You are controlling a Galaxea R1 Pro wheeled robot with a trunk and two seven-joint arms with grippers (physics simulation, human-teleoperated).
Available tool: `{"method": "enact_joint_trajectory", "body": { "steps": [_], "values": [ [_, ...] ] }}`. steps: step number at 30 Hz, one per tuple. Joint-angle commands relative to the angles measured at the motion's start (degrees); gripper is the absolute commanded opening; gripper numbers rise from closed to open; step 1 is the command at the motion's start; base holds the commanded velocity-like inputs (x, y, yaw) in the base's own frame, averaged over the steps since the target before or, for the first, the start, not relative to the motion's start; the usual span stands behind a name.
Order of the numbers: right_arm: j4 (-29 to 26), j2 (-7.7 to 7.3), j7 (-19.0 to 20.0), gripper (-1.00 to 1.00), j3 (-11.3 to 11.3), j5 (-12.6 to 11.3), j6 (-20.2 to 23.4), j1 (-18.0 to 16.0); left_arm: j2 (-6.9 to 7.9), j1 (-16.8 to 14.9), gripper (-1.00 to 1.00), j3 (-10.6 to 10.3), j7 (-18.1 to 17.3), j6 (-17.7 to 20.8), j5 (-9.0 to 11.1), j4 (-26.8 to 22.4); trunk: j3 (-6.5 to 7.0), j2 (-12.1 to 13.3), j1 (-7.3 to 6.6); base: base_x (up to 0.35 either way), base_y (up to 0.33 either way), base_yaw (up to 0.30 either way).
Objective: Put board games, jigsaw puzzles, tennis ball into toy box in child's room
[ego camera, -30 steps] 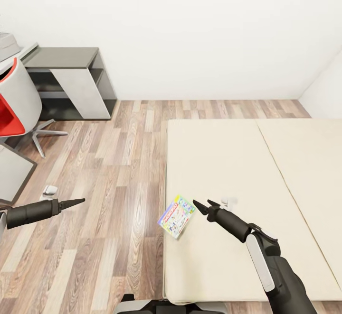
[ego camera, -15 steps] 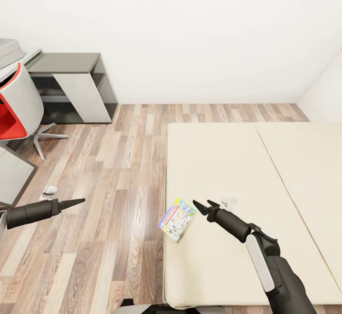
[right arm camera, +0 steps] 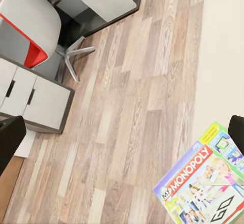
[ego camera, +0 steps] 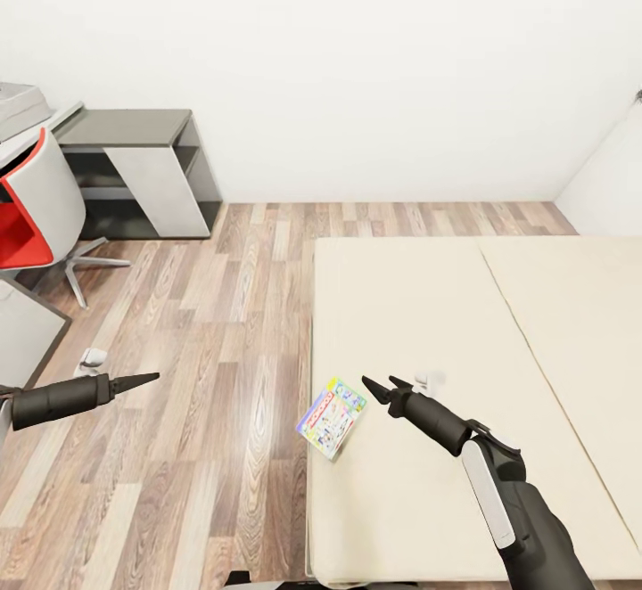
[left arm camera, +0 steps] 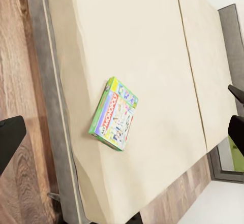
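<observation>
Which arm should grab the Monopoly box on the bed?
Right. The right gripper hovers open beside the Monopoly box at the bed edge; the left gripper is over the floor, farther away.

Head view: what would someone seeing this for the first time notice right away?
The colourful Monopoly board game stands out, lying flat at the beige bed's floor-side edge. The right hand hangs just beside it, jaws apart and holding nothing. Off to the far left, a red-and-grey chair sits by a dark grey shelf unit against the white wall.
</observation>
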Motion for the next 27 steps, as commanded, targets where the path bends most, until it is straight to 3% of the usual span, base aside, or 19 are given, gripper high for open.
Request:
{"method": "enact_joint_trajectory", "body": {
  "steps": [1,27],
  "values": [
    [0.0,0.03,0.1,1.00,-0.1,-0.4,0.5,0.0,0.01,0.0,1.00,0.0,-0.1,0.6,0.1,0.0,0.02,-0.1,0.03,0.000,0.000,0.000],
    [-0.2,0.00,0.1,1.00,-0.1,-0.4,0.5,0.0,0.01,0.0,1.00,0.4,-0.1,0.6,0.2,0.0,2.45,-0.1,0.03,0.000,0.000,0.000]
  ]
}}
